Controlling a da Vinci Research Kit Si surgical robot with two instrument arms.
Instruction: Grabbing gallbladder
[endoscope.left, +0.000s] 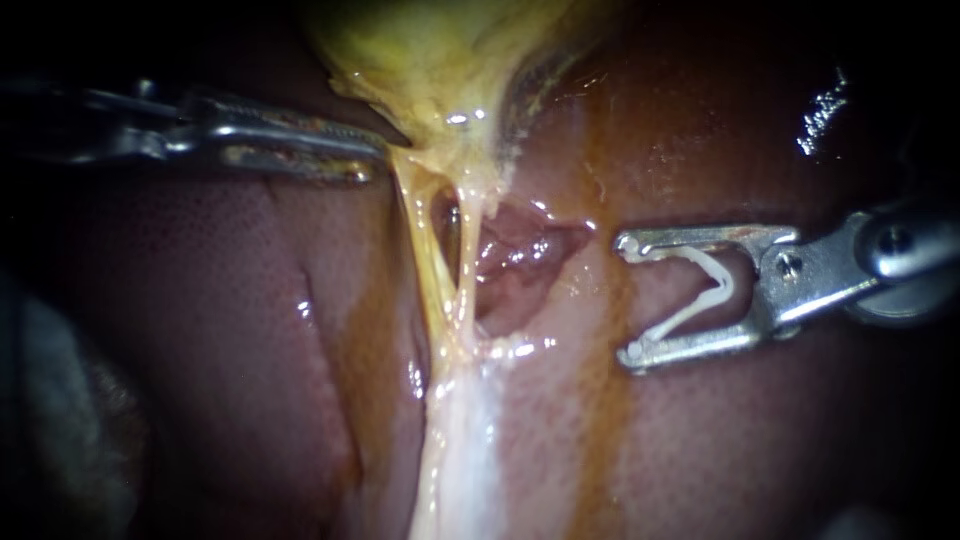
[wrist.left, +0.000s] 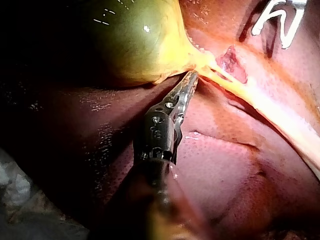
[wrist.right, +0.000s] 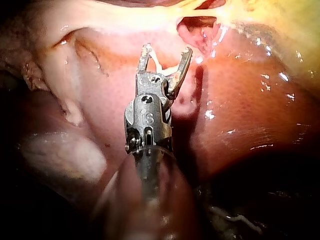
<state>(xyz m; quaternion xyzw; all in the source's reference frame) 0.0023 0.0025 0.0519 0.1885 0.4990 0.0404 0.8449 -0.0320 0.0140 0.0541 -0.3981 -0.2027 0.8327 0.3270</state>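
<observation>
Wet, reddish-brown liver (endoscope.left: 250, 330) fills the whole background, going dark only at the far margins. Just ahead of the left instrument (endoscope.left: 378, 160) sits the gallbladder (endoscope.left: 430, 50) (yellow-green, glistening). Its narrow neck is touching the tip or very nearly so; I cannot tell which. That instrument's jaws lie together with nothing visible between them.

From the neck two thin tubes (endoscope.left: 428, 265) run away past the tip with a slit between them, then merge into a pale band (endoscope.left: 460, 450). Beyond them a raw pink hollow (endoscope.left: 520, 260) opens in the liver, between the tubes and the right instrument (endoscope.left: 628, 300).

The right instrument's jaws stand wide apart and carry an open white clip (endoscope.left: 712, 285) between them, both jaws touching it. Bare liver lies ahead of its tips, so it stands clear of the hollow's edge and well apart from the left instrument. Smooth liver lies under and beside both shafts.
</observation>
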